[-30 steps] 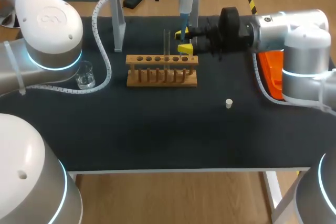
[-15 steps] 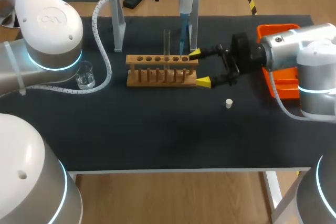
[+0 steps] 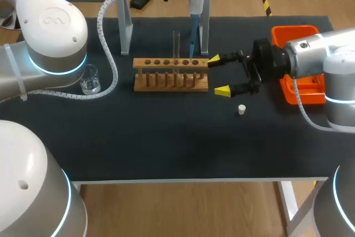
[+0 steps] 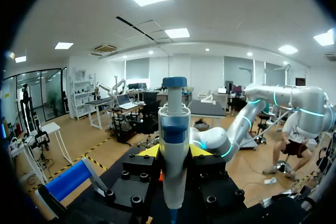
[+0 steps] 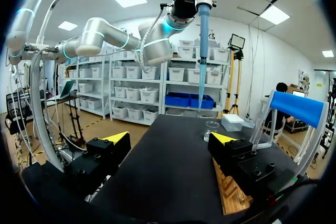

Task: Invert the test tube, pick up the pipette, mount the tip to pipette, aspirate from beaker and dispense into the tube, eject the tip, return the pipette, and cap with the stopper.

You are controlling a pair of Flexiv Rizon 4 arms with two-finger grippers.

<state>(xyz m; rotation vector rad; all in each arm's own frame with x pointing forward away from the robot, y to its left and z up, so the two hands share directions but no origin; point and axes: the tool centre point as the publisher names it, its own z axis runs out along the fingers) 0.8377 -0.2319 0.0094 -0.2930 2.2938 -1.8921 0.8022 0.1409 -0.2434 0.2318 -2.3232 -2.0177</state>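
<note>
test tube (image 3: 176,45): upright in the wooden rack (image 3: 171,81); thin glass, probably light, slippery and breakable, best held gently mid-shaft.
pipette (image 4: 174,145): rigid, clamped in left gripper (image 4: 174,151) above the rack.
right gripper (image 3: 218,75): spread wide, empty, beside the rack.
stopper (image 3: 241,109): small, lying near it.

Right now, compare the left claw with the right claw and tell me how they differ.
The left claw is shut on the pipette; the right claw is open and empty. The left claw hangs high beyond the test tube rack, with the pipette pointing down; the right claw sits low by the rack's right end, pointing sideways at it. Both have two yellow-tipped fingers.
</note>
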